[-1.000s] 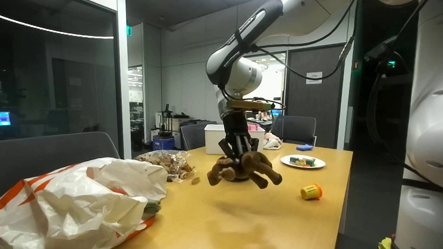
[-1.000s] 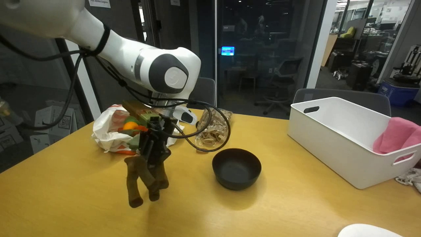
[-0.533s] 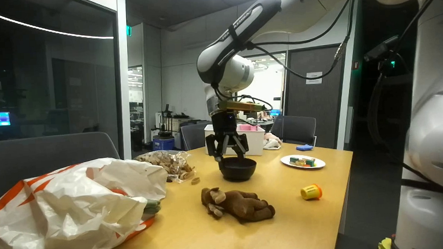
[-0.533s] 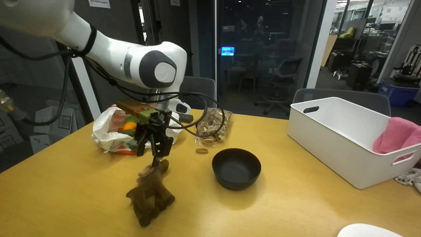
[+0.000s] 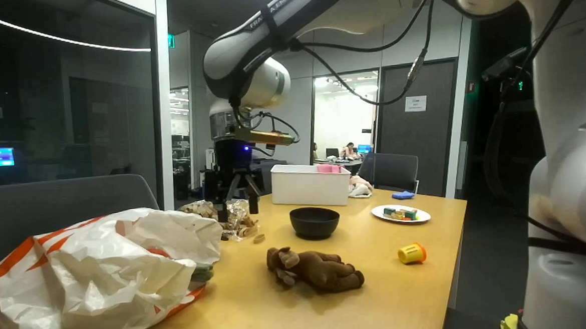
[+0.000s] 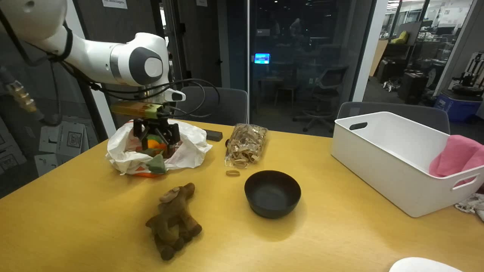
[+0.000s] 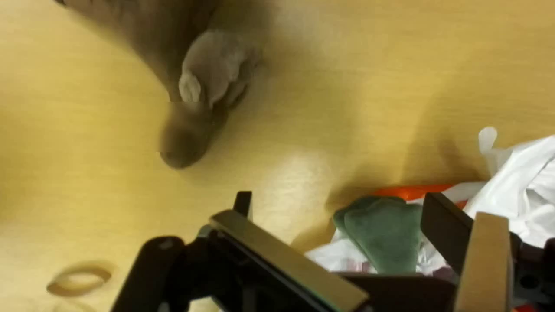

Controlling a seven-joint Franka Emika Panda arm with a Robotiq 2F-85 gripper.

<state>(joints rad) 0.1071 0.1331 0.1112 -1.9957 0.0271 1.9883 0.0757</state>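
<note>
1. The tan table (image 6: pixel 321 241) is spanning both exterior views.
2. The white plastic bag (image 5: pixel 103 274) is lying on it, its mouth gaping.
3. The brown plush toy (image 6: pixel 172 217) is resting on the table, apart from the fingers (image 7: pixel 286 258); its head is showing beyond their tips in the wrist view.
4. The gripper (image 5: pixel 238 211) is hanging near the bag's mouth, holding its fingers spread.
5. A green piece (image 7: pixel 383 234) is poking from the bag, showing between the fingers in the wrist view.
</note>
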